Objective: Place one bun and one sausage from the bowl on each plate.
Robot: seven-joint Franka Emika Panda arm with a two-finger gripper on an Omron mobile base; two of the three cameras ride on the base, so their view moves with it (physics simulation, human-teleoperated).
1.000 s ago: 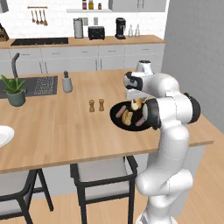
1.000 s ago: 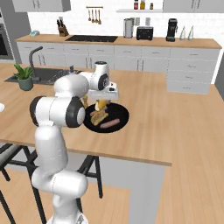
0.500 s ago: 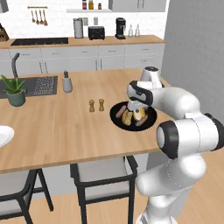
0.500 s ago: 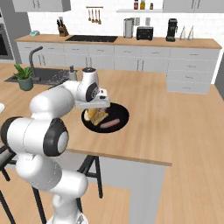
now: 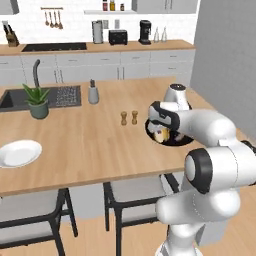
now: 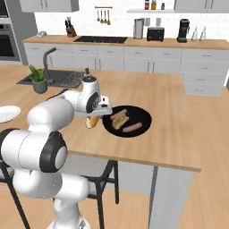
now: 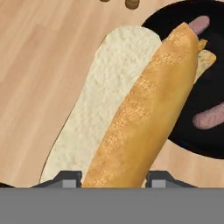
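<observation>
Tool (image 6: pixel 95 120) clenched on a bun (image 7: pixel 144 118), golden crust toward the camera and pale cut face (image 7: pixel 100 109) opened out to one side in the hand view. Held clear of the table (image 6: pixel 179 134), just past the rim of the black bowl (image 6: pixel 145 117), on the side of it toward the sink (image 5: pixel 10 100). Finger tips (image 7: pixel 70 178) barely peeking up on either side of the bun's near end (contact itself hidden under the bread).

Beside the tool, in the bowl: a second bun (image 6: pixel 120 120) and a pink sausage (image 6: pixel 133 128); another sausage end (image 7: pixel 199 24) beyond the held bun in the hand view. From the left base view, tool (image 5: pixel 161 134) and bun half hidden behind the arm, bowl (image 5: pixel 172 140) just beneath and beyond.

Well away from the tool, near the table's far left edge: one white plate (image 5: pixel 19 152), bare. Between plate and tool, closer to the tool: a pair of small brown shakers (image 5: pixel 128 118). Farther off, a potted plant (image 5: pixel 38 100) and a grey dispenser (image 5: pixel 93 93) by the sink.
</observation>
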